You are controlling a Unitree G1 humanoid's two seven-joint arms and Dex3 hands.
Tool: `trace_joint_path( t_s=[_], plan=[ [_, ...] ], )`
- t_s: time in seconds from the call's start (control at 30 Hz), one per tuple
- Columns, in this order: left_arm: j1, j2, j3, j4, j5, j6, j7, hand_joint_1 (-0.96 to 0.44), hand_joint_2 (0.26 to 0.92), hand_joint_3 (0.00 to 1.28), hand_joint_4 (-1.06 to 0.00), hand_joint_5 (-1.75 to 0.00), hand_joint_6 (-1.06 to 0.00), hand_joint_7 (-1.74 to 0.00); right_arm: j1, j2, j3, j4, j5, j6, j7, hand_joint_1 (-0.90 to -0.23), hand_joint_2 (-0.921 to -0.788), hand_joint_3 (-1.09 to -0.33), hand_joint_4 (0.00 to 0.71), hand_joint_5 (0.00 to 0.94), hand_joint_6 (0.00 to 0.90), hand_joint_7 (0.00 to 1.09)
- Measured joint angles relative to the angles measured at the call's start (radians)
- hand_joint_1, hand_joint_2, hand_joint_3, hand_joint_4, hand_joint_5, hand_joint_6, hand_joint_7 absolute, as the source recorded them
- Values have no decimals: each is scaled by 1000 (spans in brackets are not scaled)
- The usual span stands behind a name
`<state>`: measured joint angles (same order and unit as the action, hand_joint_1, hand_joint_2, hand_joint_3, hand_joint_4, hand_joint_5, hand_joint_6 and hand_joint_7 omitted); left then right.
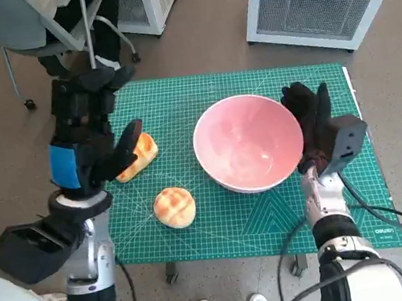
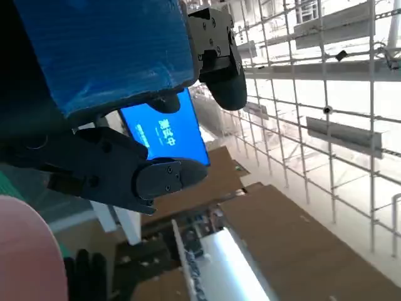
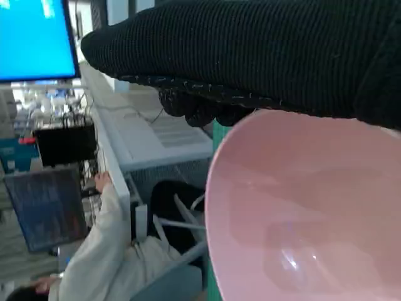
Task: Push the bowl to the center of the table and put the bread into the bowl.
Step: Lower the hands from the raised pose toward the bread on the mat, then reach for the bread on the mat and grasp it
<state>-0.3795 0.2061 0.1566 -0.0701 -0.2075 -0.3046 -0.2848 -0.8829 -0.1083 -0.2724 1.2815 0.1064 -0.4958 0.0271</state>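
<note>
Pink bowl (image 1: 249, 151) on green cutting mat (image 1: 180, 95), gloved right hand (image 1: 313, 124) flat against its rim. Left hand (image 1: 89, 127) raised, fingers spread, empty, above two bread rolls (image 1: 174, 206).

The pink bowl (image 1: 249, 151) stands upright and empty, right of the mat's middle; a round golden bread roll (image 1: 175, 206) lies at its eight o'clock. A second bread piece (image 1: 139, 157) lies at the bowl's nine o'clock, partly hidden.

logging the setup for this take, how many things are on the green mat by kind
pink bowl: 1
bread, 2: a round bun and a longer piece partly hidden behind the left hand
total on the green cutting mat: 3
</note>
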Motion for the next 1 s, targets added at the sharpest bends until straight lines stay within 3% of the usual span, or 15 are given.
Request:
trace_joint_path(
  t_s=[0.27, 0.37, 0.43, 0.53, 0.77, 1.0],
  plan=[
    [-15, 260, 6, 93, 202, -16, -76, -285, 920, 309, -198, -553, -56, -831, -8, -41, 13, -85, -14, -89, -9, -303, -921, -552, 420, 0, 140, 622],
    [-40, 341, -1, 149, 249, -20, -106, -290, 921, 249, -254, -395, -103, -705, -5, -52, 22, -161, -16, -149, -6, -317, -921, -563, 405, 0, 105, 665],
    [-64, 382, -13, 187, 282, -26, -120, -277, 905, 171, -341, -233, -213, -521, 5, -53, 35, -237, -21, -189, 1, -328, -921, -578, 399, 1, 89, 697],
    [-106, 430, -44, 242, 332, -44, -140, -291, 914, 143, -361, -143, -241, -429, 27, -50, 58, -363, -24, -244, 29, -334, -921, -580, 398, 2, 83, 714],
    [-184, 507, -125, 320, 426, -47, -208, -316, 918, 87, -312, -13, -327, -189, 127, -41, 116, -677, -15, -288, 99, -397, -921, -538, 416, 10, 111, 738],
    [-259, 536, -231, 371, 527, 37, -286, -334, 921, 64, -239, -1, -336, -73, 238, -46, 166, -932, -2, -324, 146, -435, -921, -528, 423, 11, 124, 738]
  ],
)
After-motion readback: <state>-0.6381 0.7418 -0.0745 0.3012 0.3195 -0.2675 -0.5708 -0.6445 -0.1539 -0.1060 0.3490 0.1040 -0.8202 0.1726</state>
